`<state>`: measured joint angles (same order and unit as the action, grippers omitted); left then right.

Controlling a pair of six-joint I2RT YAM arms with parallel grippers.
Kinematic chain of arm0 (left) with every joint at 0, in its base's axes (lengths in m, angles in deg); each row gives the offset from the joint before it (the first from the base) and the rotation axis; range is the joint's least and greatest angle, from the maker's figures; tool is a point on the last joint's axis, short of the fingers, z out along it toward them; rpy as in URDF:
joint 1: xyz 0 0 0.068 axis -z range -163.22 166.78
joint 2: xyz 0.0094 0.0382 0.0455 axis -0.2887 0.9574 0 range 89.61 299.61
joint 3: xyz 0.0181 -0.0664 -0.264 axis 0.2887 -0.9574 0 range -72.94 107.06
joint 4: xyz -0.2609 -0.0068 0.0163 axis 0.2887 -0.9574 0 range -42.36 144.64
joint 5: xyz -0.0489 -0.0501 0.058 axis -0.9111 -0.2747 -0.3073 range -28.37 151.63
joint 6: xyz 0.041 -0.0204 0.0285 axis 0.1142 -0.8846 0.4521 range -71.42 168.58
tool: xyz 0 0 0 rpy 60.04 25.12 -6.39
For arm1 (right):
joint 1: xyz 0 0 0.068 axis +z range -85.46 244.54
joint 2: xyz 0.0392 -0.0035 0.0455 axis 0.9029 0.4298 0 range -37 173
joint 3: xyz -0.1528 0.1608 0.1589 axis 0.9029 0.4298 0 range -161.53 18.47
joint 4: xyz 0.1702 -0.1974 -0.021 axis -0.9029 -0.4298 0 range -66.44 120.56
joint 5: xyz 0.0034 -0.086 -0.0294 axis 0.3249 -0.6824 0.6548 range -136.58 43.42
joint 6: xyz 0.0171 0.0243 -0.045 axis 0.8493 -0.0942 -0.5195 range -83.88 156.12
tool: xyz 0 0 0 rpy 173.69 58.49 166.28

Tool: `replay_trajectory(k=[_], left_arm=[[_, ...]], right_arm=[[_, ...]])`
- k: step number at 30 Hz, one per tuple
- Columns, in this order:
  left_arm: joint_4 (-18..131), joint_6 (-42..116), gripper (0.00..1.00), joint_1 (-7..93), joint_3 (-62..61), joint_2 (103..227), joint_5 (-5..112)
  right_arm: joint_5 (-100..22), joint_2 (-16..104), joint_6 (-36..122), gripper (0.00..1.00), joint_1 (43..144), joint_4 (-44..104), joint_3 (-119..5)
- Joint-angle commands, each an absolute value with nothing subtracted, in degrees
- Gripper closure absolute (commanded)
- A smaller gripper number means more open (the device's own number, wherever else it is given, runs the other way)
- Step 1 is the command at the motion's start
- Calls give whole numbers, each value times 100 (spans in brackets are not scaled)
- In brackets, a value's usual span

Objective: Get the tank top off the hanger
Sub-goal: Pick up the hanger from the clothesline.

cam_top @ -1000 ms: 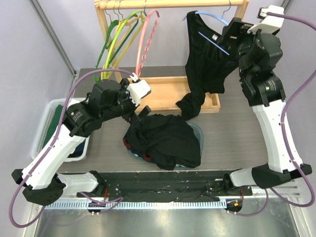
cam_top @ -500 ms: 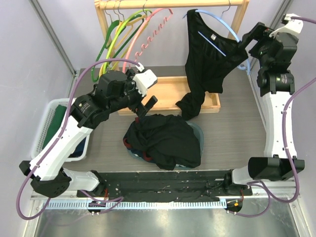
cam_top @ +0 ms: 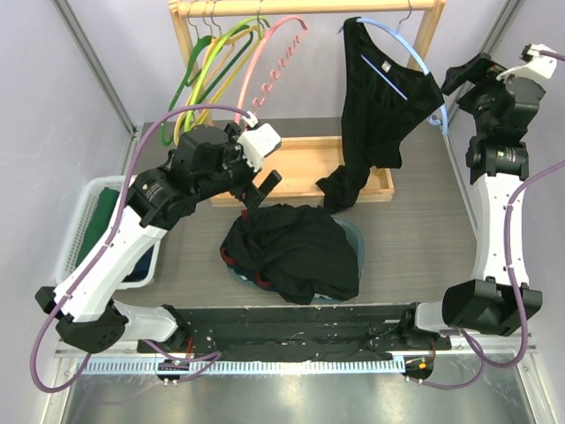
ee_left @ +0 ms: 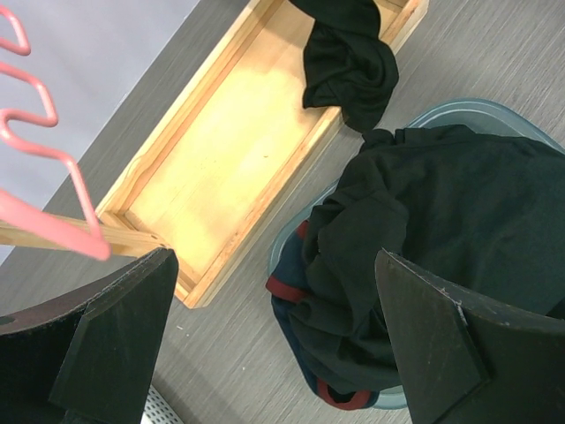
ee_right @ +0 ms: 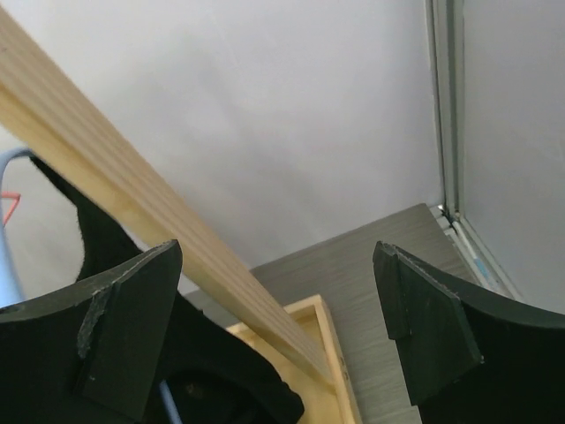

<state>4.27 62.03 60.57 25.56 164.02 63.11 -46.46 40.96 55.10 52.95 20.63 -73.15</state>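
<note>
A white plastic basket (cam_top: 69, 243) holding a green cloth (cam_top: 106, 208) sits on the desk (cam_top: 424, 238), well to the left of the left jaws. The left jaws hang over the middle of the desk, spread wide with nothing between them; both black fingers (ee_left: 115, 344) frame bare space in the left wrist view. Behind and above them, empty green and yellow hangers (cam_top: 207, 66) and a pink plastic hanger (cam_top: 265, 62) (ee_left: 53, 159) hang on a wooden rail (cam_top: 309, 7) (ee_right: 132, 203). Just beyond the left jaws lies a shallow wooden tray (cam_top: 296, 168) (ee_left: 238, 141). Directly beneath them, a pile of dark garments (cam_top: 296, 252) (ee_left: 459, 221) with a red-trimmed edge covers a round teal dish (cam_top: 355, 238) (ee_left: 481, 110).

The black tank top (cam_top: 375, 106) (ee_left: 349, 62) (ee_right: 93, 234) is on a light blue hanger (cam_top: 415, 57) (ee_right: 7, 221) on the rail, between the two pairs of jaws. Its bunched lower end drops into the right part of the tray.

The right jaws are raised near the rail's right end, just right of the blue hanger and apart from the tank top. They are also wide open and empty; in the right wrist view the rail's side post runs diagonally across the gap between the fingers (ee_right: 424, 327).
</note>
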Motion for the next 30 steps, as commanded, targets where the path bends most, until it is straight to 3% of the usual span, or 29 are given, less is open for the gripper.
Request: replay_trajectory(k=[1,8,16,23,30], left_arm=[[622,6132,0,6002,2638,16282,6383],[622,6097,0,5949,2577,16273,6339],[622,6080,0,5923,2568,16247,6313],[613,6062,0,5888,2647,16238,6278],[595,6071,0,5818,2550,16132,6269]], right_arm=[[-3719,4140,6423,0,4934,3029,-7084],[-2892,3921,6977,0,4916,3978,-6565],[-2355,3526,7084,0,5126,3979,-6451],[-2521,3639,6127,0,6188,2820,-7091],[-2969,3788,5810,0,6436,2389,-7355]])
